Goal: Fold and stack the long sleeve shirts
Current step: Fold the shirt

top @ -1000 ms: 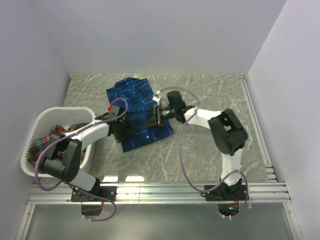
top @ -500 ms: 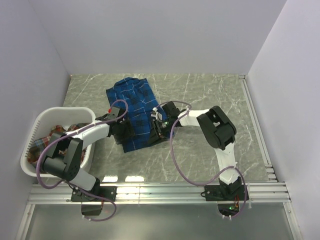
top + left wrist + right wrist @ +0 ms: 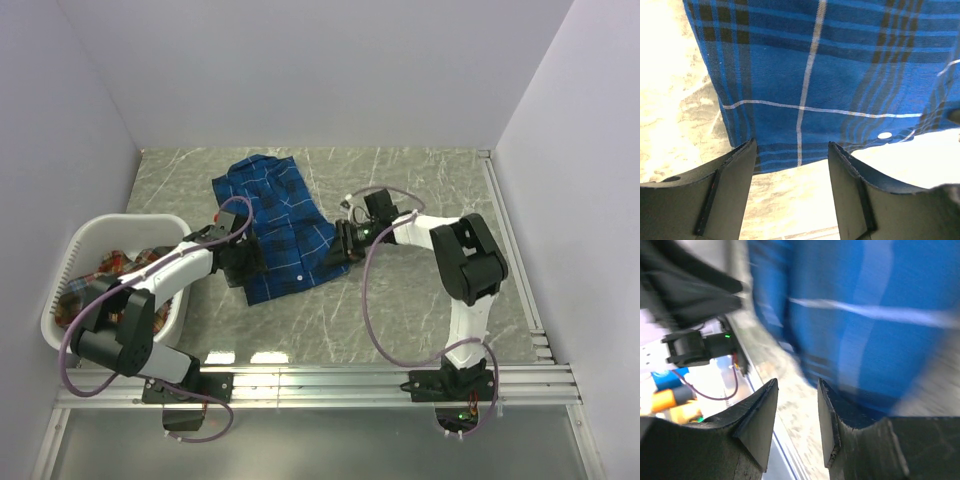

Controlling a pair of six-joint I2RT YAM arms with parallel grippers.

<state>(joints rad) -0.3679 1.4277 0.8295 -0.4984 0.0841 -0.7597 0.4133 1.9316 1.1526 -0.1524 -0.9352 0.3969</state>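
The royal blue plaid long sleeve shirt [image 3: 278, 225] lies folded on the marbled table. My left gripper [image 3: 243, 265] sits low at its left edge, fingers open. In the left wrist view the left gripper [image 3: 792, 150] has bare table between its fingers, and the blue shirt's hem [image 3: 810, 75] with a white button lies just ahead. My right gripper [image 3: 338, 248] is at the shirt's lower right edge. In the right wrist view the right gripper [image 3: 798, 385] is open and holds nothing, beside the blurred blue shirt [image 3: 865, 330]. A red-orange plaid shirt [image 3: 100, 278] lies in the basket.
A white plastic laundry basket [image 3: 130, 222] stands at the left table edge, close to the left arm. White walls close in the table on three sides. A metal rail [image 3: 320, 380] runs along the near edge, by the arm bases.
My right gripper has swung down and to the right, off the top of the blue shirt to its lower right edge. The left arm has barely moved.
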